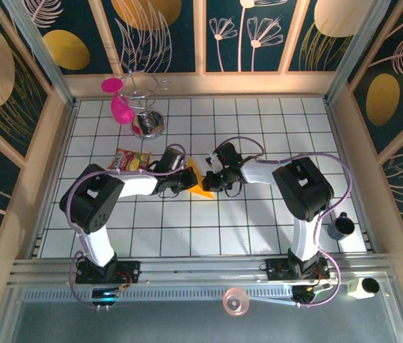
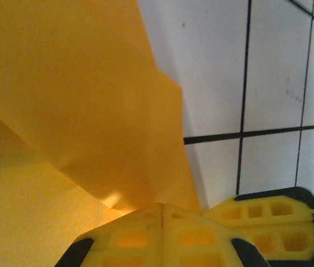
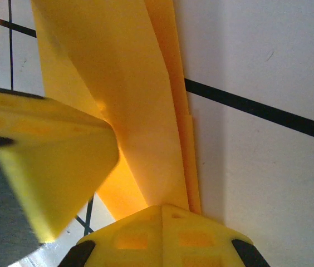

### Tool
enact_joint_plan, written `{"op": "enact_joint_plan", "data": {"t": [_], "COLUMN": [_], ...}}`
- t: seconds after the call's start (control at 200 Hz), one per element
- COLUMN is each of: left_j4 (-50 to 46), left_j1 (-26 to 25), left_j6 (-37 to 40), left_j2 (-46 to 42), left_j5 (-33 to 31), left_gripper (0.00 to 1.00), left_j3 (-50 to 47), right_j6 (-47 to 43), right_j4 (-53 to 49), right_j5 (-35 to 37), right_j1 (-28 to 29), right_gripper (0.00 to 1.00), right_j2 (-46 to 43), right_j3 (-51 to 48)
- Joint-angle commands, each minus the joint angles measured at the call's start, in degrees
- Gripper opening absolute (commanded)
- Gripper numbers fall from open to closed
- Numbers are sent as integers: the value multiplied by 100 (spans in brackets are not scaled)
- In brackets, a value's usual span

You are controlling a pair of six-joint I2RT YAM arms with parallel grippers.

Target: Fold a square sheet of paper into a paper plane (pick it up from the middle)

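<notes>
The square sheet of paper is folded into a narrow pointed orange-yellow paper plane and is held over the white tiles between both arms. My left gripper is shut on its left side. In the left wrist view the folded layers fan out from the closed fingertips of the left gripper. My right gripper is shut on the other side. In the right wrist view a long creased strip runs out from the right gripper. Each wrist view also catches the other gripper's yellow fingers close by.
A red-and-yellow snack packet lies left of the grippers. Behind it a wire stand on a metal base carries pink cups. A dark cup sits at the right edge. A clear pink ring lies on the near rail.
</notes>
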Motion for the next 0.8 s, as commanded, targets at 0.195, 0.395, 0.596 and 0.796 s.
{"op": "enact_joint_plan", "data": {"t": [0.195,0.395,0.596,0.796], "left_j4": [52,-674,-909,-1038], "left_j1": [-18,-15,91,384], "left_j6": [99,110,174,436], "left_j2": [390,416,564,736], "left_j5": [248,-494,-679,-626], "left_gripper": [4,3,3,4], "left_j3": [265,468,576,1055], "right_j6": [109,50,-4,-70], "right_j4": [-572,-710,-820,-884], "right_j5": [450,642,932,1158], "right_j1": [23,24,25,25], "right_gripper": [0,0,0,0], "right_j2": [520,566,606,648], "right_j3": [-205,-301,-493,-662]}}
